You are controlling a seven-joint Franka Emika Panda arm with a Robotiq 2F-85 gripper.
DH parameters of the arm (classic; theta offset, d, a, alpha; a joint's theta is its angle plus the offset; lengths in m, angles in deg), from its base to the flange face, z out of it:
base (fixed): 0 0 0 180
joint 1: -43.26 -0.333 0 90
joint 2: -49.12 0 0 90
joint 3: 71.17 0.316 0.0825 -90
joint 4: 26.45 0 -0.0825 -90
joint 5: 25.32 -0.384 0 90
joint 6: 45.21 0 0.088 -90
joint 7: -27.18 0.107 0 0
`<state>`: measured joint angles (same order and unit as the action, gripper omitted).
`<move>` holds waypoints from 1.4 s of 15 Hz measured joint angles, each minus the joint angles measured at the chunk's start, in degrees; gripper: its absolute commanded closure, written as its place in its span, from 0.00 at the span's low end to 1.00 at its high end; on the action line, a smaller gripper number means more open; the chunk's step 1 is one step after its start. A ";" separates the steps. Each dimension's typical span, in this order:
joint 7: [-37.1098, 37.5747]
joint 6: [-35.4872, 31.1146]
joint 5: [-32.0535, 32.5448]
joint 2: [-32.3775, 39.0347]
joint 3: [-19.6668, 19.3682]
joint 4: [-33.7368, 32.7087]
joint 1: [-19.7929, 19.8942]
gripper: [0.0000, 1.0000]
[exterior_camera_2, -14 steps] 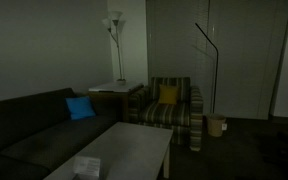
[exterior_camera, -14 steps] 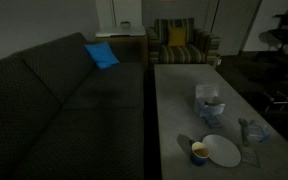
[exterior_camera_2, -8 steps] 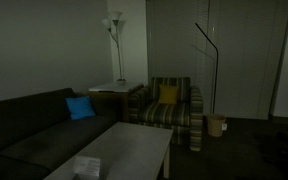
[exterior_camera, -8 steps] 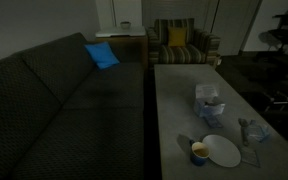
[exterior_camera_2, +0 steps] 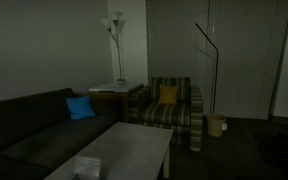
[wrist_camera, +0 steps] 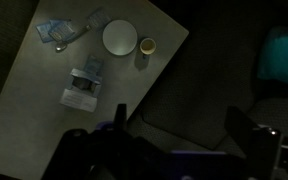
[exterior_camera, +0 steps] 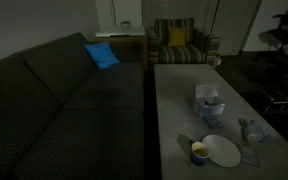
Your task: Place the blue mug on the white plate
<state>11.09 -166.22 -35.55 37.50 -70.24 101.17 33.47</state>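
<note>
The blue mug (exterior_camera: 198,152), yellowish inside, stands upright on the grey coffee table (exterior_camera: 179,100), touching or just beside the near-left rim of the round white plate (exterior_camera: 222,150). In the wrist view the mug (wrist_camera: 146,46) stands right of the plate (wrist_camera: 120,38), both small and far below. My gripper (wrist_camera: 179,132) hangs high above, off the table's edge over the dark sofa side. Its two dark fingers (wrist_camera: 120,120) stand wide apart with nothing between them. The gripper does not show in either exterior view.
A small open box (exterior_camera: 209,101) (wrist_camera: 82,90) sits mid-table and flat blue-and-white packets (exterior_camera: 252,130) (wrist_camera: 64,32) beside the plate. A dark sofa (exterior_camera: 54,100) with a blue cushion (exterior_camera: 101,55) runs along the table; a striped armchair (exterior_camera_2: 171,105) stands beyond it. The room is dim.
</note>
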 measured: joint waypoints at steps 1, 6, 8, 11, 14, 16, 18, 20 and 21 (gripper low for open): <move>-1.83 0.48 0.00 2.24 -0.13 -1.72 0.03 0.00; -7.87 3.95 0.04 15.20 0.27 -12.29 0.44 0.00; -8.92 4.37 0.19 20.66 0.93 -16.60 0.73 0.00; -9.06 4.42 0.20 28.07 2.33 -22.43 1.57 0.00; -9.07 6.54 0.20 33.42 3.35 -26.94 2.44 0.00; -9.08 6.91 0.20 34.41 3.42 -28.10 2.55 0.00; -8.31 6.40 0.20 34.46 3.69 -28.15 2.69 0.00; -5.24 3.48 0.18 34.53 4.08 -27.67 2.69 0.00; -3.24 0.59 0.03 34.63 4.44 -26.94 2.67 0.00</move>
<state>7.85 -165.63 -35.52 72.13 -65.81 74.22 36.13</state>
